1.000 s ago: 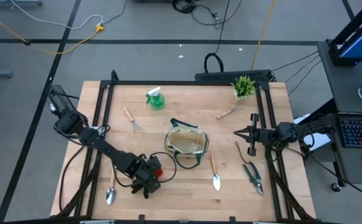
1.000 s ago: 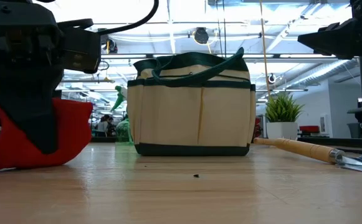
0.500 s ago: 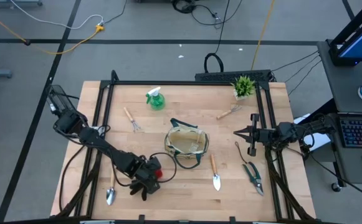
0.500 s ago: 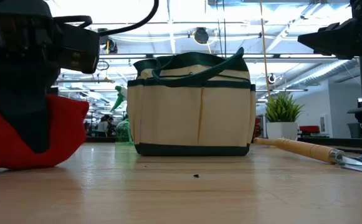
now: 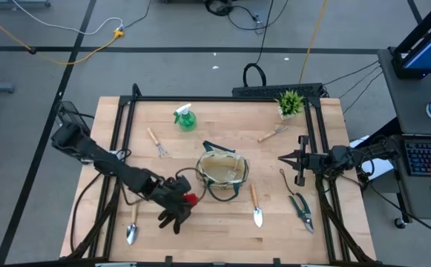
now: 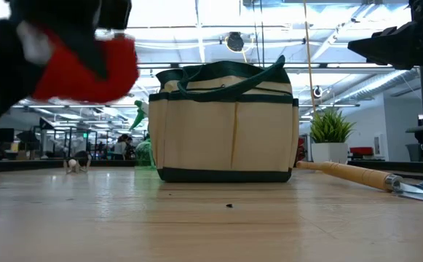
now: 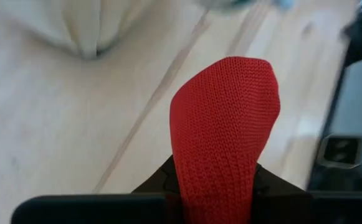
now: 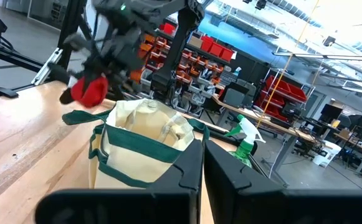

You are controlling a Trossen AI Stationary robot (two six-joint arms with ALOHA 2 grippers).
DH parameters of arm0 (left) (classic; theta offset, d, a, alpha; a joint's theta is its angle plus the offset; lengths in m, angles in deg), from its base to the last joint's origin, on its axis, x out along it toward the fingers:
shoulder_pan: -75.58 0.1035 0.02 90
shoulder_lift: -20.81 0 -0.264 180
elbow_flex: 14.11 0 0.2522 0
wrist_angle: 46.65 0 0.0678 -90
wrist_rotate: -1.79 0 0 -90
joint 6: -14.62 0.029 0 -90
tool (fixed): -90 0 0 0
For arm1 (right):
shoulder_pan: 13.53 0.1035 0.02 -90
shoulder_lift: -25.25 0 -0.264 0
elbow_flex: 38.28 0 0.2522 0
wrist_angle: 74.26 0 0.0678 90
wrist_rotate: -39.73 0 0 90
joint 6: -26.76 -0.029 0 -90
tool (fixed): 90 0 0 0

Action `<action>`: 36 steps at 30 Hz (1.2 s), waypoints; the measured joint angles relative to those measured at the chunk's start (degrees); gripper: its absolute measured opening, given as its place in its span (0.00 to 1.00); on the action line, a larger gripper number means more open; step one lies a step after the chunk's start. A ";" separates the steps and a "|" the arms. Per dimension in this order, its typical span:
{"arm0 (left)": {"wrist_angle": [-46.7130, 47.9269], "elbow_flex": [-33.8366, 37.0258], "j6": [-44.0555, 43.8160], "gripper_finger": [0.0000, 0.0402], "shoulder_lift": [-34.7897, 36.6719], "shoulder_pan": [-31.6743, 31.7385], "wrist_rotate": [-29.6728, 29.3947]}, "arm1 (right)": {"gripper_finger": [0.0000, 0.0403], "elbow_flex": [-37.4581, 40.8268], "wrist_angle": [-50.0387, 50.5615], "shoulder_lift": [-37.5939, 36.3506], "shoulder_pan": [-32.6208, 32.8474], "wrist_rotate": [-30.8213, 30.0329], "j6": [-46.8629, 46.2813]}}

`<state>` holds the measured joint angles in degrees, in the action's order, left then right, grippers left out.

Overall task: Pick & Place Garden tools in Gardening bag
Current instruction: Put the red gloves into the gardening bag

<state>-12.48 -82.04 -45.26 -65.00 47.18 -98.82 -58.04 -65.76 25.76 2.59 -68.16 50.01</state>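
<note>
- Glove (image 7: 224, 130): red knitted cloth, ribbed, matt.
- Bag (image 6: 226, 124): tan woven fabric with dark green trim, matt.
- Table (image 5: 222, 222): pale wood planks, smooth.
- Trowel (image 5: 256, 205): wooden handle, shiny metal blade.

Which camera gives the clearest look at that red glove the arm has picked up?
The left wrist view: the glove is large in the lower middle, its red knit cuff clamped in the left gripper. The high view shows it small, beside the gardening bag. The low view shows it blurred, above the table. The right wrist view shows it far off.

Overhead looking straight down, low view level at tabletop, wrist views close — all share the gardening bag (image 5: 221, 171).
</note>
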 joint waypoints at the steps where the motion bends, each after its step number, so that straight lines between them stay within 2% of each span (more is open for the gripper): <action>1: 0.36 -0.44 0.85 0.15 1.41 0.17 -0.68 | 0.02 0.00 -0.02 0.00 -0.02 0.00 -0.01; 5: 1.23 -4.98 6.76 0.15 4.90 1.16 -5.18 | 0.02 0.00 -0.02 0.00 -0.01 0.00 0.00; 10: 5.35 -15.04 22.08 0.15 4.80 4.57 -10.84 | 0.02 0.00 -0.06 -0.02 -0.02 0.00 0.05; 19: 8.27 -28.15 45.05 0.15 -0.95 15.89 -11.13 | 0.02 0.00 0.48 0.00 -0.02 -0.02 0.13; 24: 2.24 -29.94 54.60 0.15 -5.22 19.78 -7.48 | 0.02 0.02 0.97 0.04 0.00 -0.03 0.10; 29: -4.29 -30.15 57.90 0.15 -9.03 21.43 -4.74 | 0.02 0.02 0.85 0.07 0.00 -0.02 0.04; 36: -5.80 -30.06 58.23 0.15 -13.40 21.58 -4.24 | 0.02 0.02 1.00 0.07 0.00 -0.02 0.00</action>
<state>-18.27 -112.10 12.98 -78.39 68.76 -103.06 -58.02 -64.76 25.83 2.59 -68.19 50.01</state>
